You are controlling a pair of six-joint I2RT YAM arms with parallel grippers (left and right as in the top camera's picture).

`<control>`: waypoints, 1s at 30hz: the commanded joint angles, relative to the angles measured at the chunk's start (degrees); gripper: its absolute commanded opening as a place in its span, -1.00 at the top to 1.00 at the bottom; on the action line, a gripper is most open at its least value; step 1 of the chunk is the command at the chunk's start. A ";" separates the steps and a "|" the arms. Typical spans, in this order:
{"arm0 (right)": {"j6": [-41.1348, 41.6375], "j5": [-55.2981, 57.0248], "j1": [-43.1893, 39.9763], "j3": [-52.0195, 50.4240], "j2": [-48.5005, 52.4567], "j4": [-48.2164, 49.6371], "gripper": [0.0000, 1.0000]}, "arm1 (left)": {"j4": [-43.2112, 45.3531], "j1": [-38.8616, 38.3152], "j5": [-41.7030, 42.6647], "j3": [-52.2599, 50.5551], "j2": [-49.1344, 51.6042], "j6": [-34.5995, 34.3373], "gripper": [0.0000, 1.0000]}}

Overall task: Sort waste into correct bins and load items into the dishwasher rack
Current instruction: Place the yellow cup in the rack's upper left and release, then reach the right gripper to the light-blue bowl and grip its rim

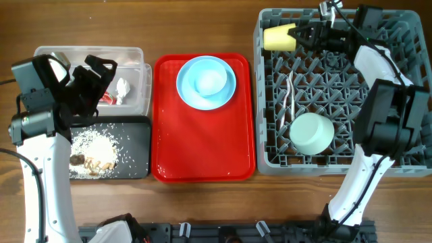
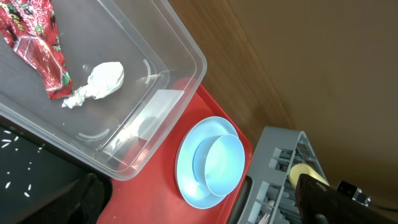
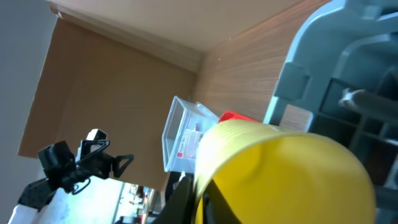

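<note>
While the cup [image 1: 279, 37] lies sideways, right end effector [image 1: 298, 35] grips it.

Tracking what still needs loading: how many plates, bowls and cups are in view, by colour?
Light-blue: 2, the plate and the blue bowl
Yellow: 1, the cup
Pale-green: 1, the green bowl
Total: 4

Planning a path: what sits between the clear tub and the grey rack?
The red tray, carrying the blue plate and bowl, seen overhead.
</note>
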 commanded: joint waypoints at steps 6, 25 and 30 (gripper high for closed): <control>-1.75 3.61 -4.37 -0.42 0.81 -5.29 0.61 | 0.15 0.33 0.68 0.48 -0.09 0.28 -1.00; -9.68 17.25 -14.73 -0.39 -3.32 -21.77 0.09 | 0.15 0.33 0.68 0.48 -0.09 0.28 -1.00; -16.90 37.73 -11.23 -0.39 -11.54 -28.13 0.09 | 0.15 0.33 0.68 0.48 -0.09 0.28 -0.99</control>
